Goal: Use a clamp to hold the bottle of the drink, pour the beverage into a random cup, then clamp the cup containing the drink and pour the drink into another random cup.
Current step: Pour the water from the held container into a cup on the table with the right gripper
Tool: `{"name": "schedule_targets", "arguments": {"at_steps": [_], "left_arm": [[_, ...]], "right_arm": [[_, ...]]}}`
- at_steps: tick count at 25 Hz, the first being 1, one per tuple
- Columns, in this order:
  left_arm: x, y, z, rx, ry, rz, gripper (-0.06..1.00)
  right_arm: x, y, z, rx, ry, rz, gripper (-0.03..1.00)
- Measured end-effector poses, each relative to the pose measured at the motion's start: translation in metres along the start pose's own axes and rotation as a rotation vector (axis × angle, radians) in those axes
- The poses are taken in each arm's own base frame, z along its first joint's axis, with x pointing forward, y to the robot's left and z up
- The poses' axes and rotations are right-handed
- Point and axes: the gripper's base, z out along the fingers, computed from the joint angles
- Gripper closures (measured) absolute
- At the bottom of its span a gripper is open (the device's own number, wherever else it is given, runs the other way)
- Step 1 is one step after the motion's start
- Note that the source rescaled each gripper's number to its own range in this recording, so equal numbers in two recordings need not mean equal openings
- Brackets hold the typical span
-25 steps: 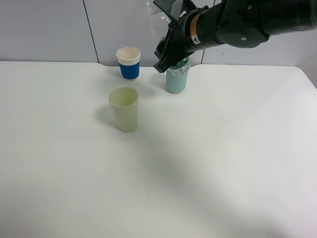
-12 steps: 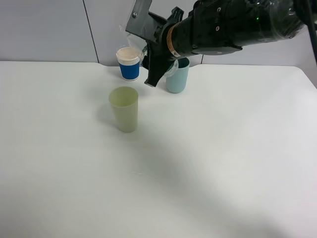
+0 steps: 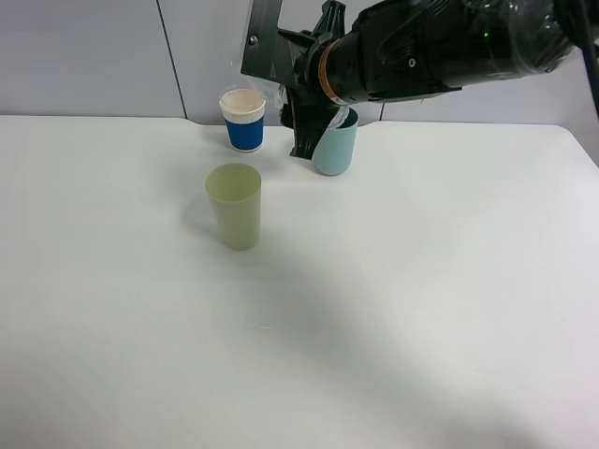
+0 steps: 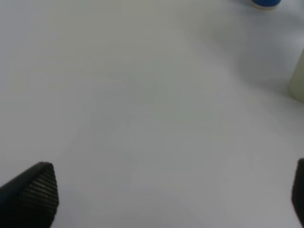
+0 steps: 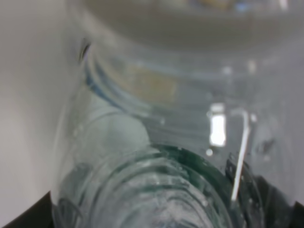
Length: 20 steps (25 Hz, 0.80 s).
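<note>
My right gripper (image 3: 285, 86) hangs at the back of the table, above the gap between the white cup with a blue band (image 3: 243, 120) and the teal cup (image 3: 335, 146). It is shut on the bottle (image 5: 156, 142), whose clear ribbed body and green label fill the right wrist view. From the high camera the wrist hides most of the bottle. I see no stream of beverage. The pale yellow-green cup (image 3: 234, 204) stands upright nearer the front, apart from both. My left gripper (image 4: 166, 197) is open over bare table, with nothing between its fingertips (image 4: 33, 194).
The white table (image 3: 393, 309) stretches wide in front of the cups. A grey panelled wall (image 3: 84, 56) rises just behind them. In the left wrist view the yellow-green cup (image 4: 299, 80) and the blue-banded cup (image 4: 266, 3) show only at the frame's edges.
My right arm swung left from over the teal cup towards the white cup with the bottle and rotated, then eased slightly back to the right. The cups have not moved.
</note>
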Motion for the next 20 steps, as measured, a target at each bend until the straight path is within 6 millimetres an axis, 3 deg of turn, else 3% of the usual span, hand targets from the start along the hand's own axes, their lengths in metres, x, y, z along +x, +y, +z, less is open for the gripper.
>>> {"name": "schedule_targets", "arguments": {"at_steps": [9, 20], "left_arm": [[0.000, 0.000, 0.000, 0.000, 0.000, 0.000, -0.06], [0.000, 0.000, 0.000, 0.000, 0.000, 0.000, -0.06]], "right_arm": [[-0.005, 0.019, 0.013, -0.008, 0.033, -0.040, 0.95], [-0.020, 0.032, 0.016, 0.009, -0.001, -0.245, 0.95]]}}
